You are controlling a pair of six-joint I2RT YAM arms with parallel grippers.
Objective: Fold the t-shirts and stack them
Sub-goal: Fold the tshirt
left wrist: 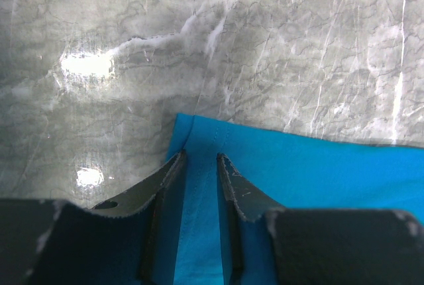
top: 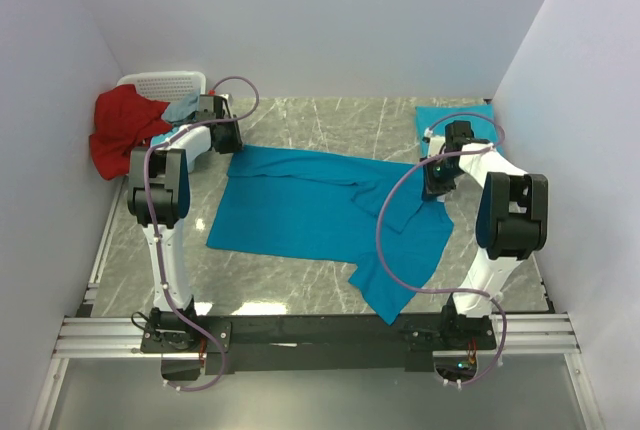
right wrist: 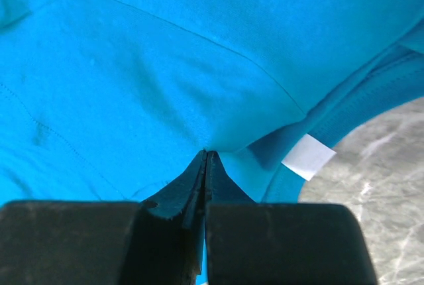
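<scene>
A teal-blue t-shirt (top: 300,210) lies spread across the marble table, its right part rumpled and folded over toward the near edge. My left gripper (top: 222,140) is at the shirt's far left corner. In the left wrist view its jaws (left wrist: 201,158) stand slightly apart, open, straddling the hem of the t-shirt (left wrist: 311,172). My right gripper (top: 437,190) is at the shirt's right end, beside the collar. In the right wrist view it (right wrist: 206,152) is shut, pinching a fold of the t-shirt (right wrist: 165,66) next to a white label (right wrist: 308,156). A folded teal t-shirt (top: 455,115) lies at the back right.
A white basket (top: 160,82) stands in the back left corner with a red cloth (top: 120,130) and a pale blue one hanging out of it. White walls close in the table on the left, back and right. Bare marble (left wrist: 265,46) shows beyond the shirt's corner.
</scene>
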